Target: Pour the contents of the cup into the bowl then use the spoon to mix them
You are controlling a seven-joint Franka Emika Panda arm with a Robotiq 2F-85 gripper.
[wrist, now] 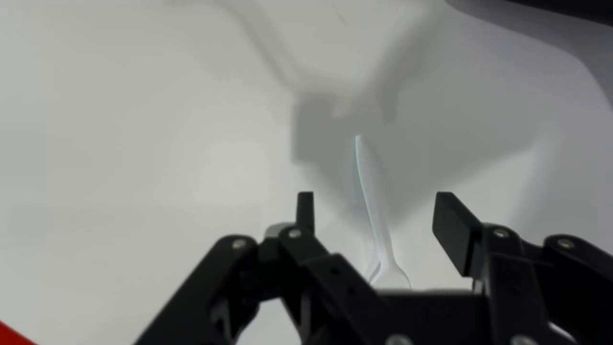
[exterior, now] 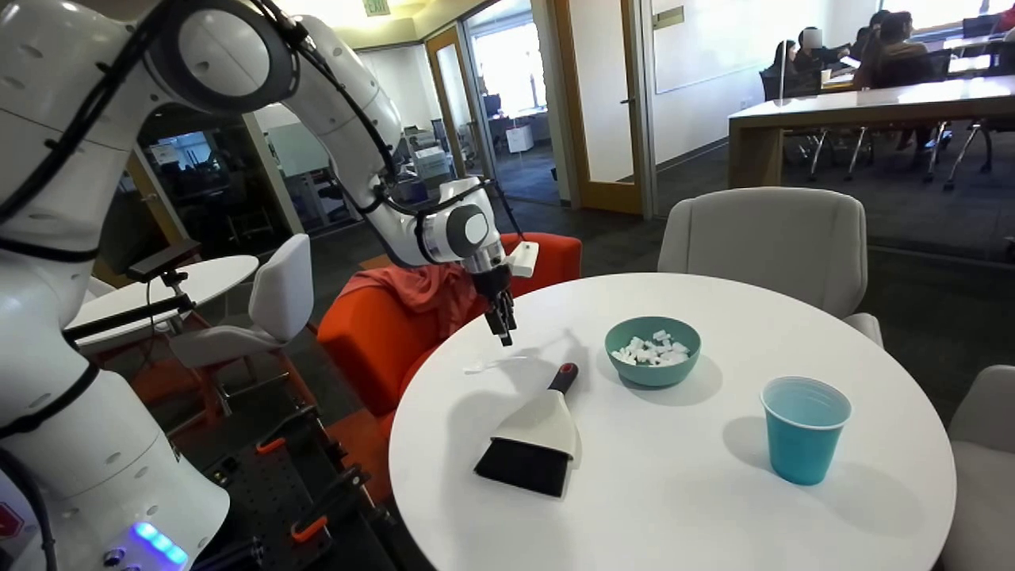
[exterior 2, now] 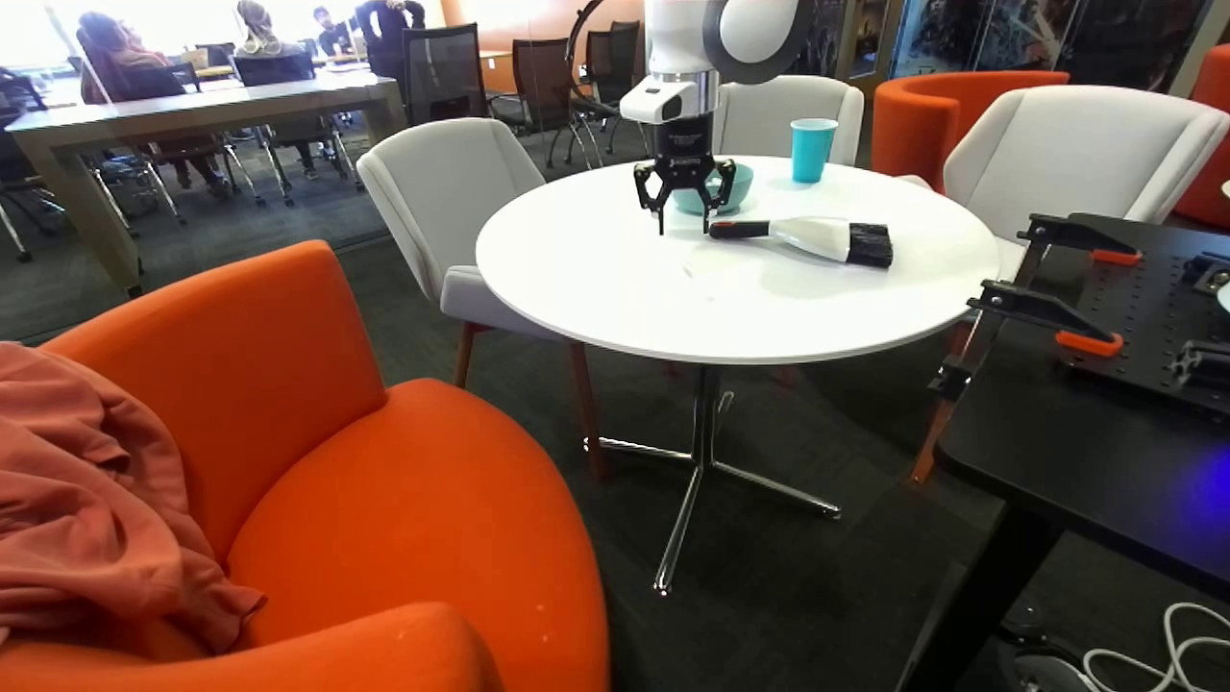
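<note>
The white spoon [wrist: 376, 211] lies on the table; its handle runs between my open fingers and its bowl end is partly hidden by the gripper base. It shows faintly in an exterior view [exterior: 474, 369]. My gripper [wrist: 375, 201] is open and empty above it, pointing down, in both exterior views [exterior: 507, 337] [exterior 2: 684, 231]. The pale teal bowl [exterior: 652, 377] holds the white bits [exterior: 654, 349]; it also shows behind the gripper [exterior 2: 738, 187]. The blue cup [exterior: 805, 444] stands upright beyond the bowl [exterior 2: 813, 152]; no contents show in its visible inside.
A brush [exterior: 535, 420] with black bristles and a dark red-ended handle lies on the round white table [exterior: 674, 507] near the bowl, seen in both exterior views [exterior 2: 817, 235]. Orange [exterior 2: 404, 481] and grey chairs [exterior: 765, 238] surround the table. A dark edge [wrist: 565, 7] shows upper right in the wrist view.
</note>
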